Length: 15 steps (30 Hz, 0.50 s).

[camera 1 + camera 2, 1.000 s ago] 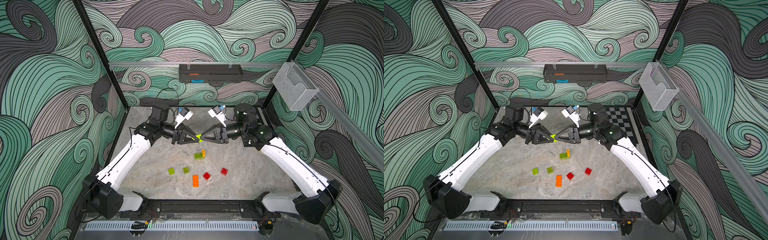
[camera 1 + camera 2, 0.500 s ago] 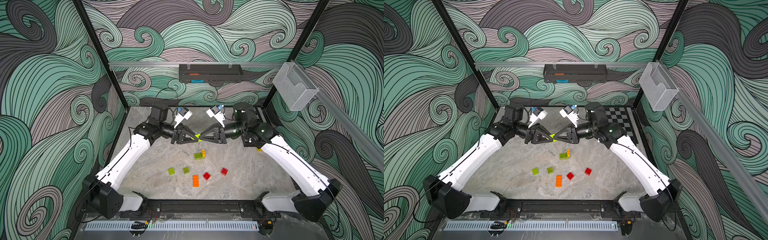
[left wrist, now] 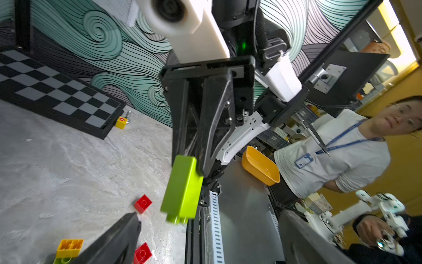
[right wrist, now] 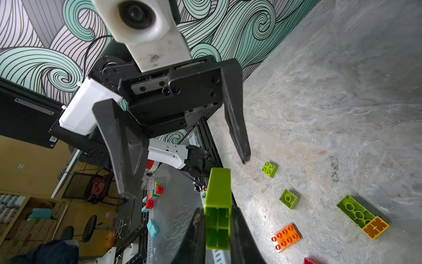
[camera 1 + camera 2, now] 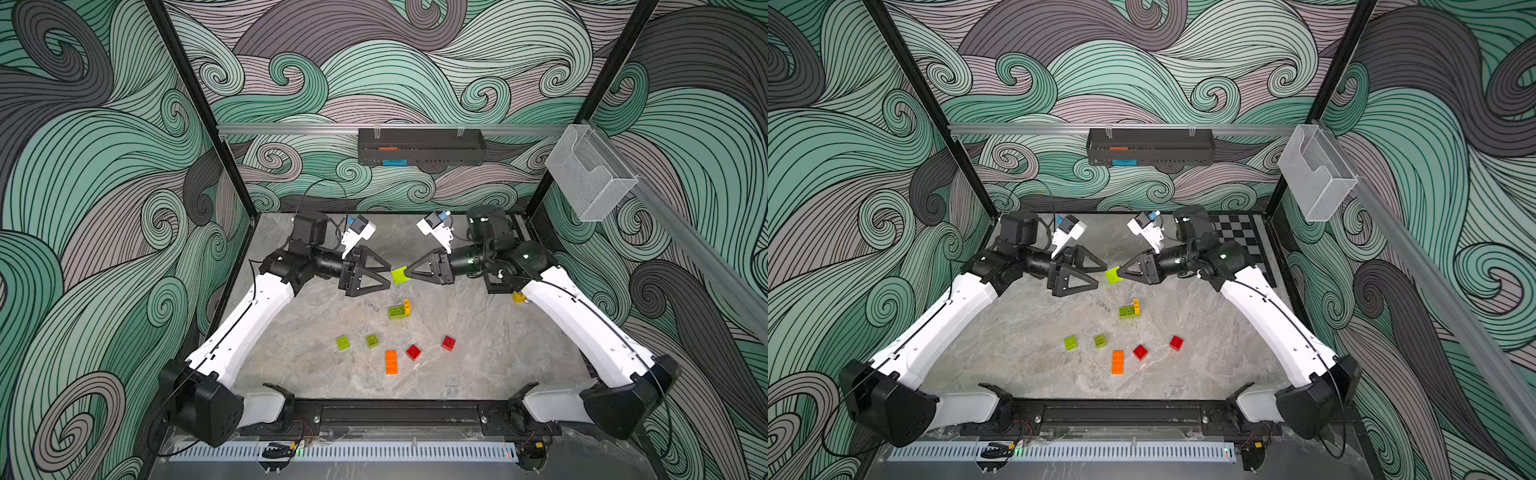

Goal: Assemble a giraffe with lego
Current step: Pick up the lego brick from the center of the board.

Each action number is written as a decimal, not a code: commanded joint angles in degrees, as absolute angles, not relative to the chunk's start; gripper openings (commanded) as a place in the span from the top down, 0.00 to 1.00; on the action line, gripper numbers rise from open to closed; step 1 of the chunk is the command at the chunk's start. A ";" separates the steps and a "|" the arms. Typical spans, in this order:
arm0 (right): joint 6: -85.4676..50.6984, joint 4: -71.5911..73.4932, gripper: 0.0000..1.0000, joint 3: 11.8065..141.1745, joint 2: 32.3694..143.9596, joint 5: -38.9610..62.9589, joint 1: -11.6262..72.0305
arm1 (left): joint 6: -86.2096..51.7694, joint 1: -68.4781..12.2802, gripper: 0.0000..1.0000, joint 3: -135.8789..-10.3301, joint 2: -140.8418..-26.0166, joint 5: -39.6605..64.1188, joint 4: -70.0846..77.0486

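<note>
The right pincer (image 5: pixel 406 274) clamps a lime brick (image 5: pixel 400 275); the left pincer (image 5: pixel 389 276) stands wide open (wall tray (image 5: pixel 440 145) holds an orange piece (image 5: pixel 388 148)).

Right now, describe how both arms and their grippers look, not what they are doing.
Left arm and right arm alike: white shells, black joints and bases, thin black cables. Left gripper and right gripper are black, with hollow triangular fingers. A white camera block with a blue part tops each wrist.
</note>
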State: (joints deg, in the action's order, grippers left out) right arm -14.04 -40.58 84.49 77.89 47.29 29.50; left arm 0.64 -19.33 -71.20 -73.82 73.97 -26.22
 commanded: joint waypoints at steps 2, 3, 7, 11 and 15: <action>-12.84 -45.53 1.00 85.37 76.28 45.36 28.68 | 5.57 -14.46 0.01 -69.35 -70.12 66.64 -30.37; -12.65 -46.23 1.00 85.47 76.29 44.52 28.67 | 5.83 -13.36 0.01 -69.02 -69.49 64.56 -30.97; -12.27 -50.74 1.00 86.72 77.85 37.93 28.86 | 8.37 -9.49 0.01 -68.64 -66.99 51.23 -36.02; -13.58 -56.21 1.00 89.72 81.29 29.23 30.46 | 12.90 -9.05 0.01 -68.61 -64.78 38.50 -42.38; -17.19 -59.19 1.00 91.91 85.41 21.51 32.86 | 17.84 -9.05 0.01 -65.83 -62.18 32.52 -44.96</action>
